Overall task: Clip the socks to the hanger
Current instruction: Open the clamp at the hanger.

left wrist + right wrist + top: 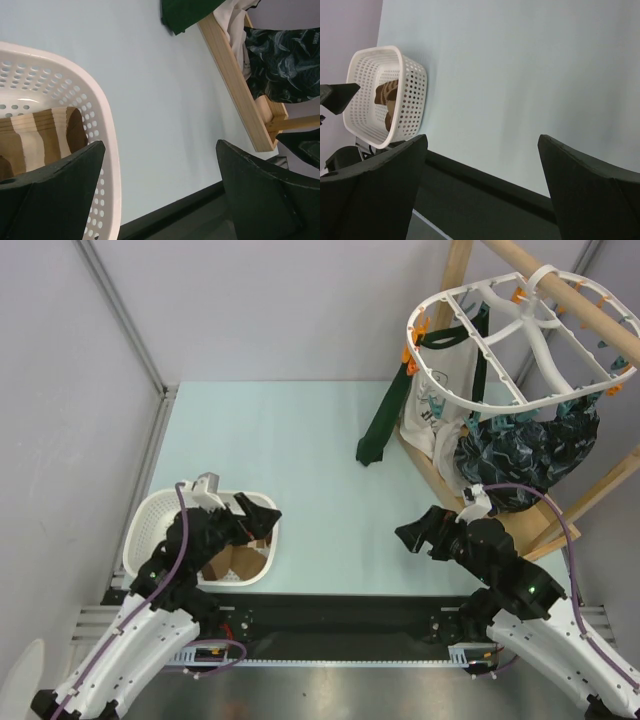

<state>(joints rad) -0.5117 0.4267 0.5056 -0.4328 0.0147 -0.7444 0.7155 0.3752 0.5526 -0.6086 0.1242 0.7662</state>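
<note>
The brown, cream-striped socks point(240, 562) lie inside the white perforated basket point(150, 512) at the near left. They also show in the left wrist view point(40, 135) and the right wrist view point(387, 95). The white oval hanger point(520, 340) with orange clips hangs from a wooden rod at the far right. No brown sock shows on it. My left gripper point(260, 520) is open and empty over the basket's right rim point(160, 145). My right gripper point(410, 532) is open and empty above the table's near right part point(482, 137).
A long dark green sock point(380, 430) hangs down from the hanger's left side to the table. A dark teal-patterned cloth point(530, 455) and a white bag hang below the hanger. The wooden rack's base beam point(235, 80) lies on the table at the right.
</note>
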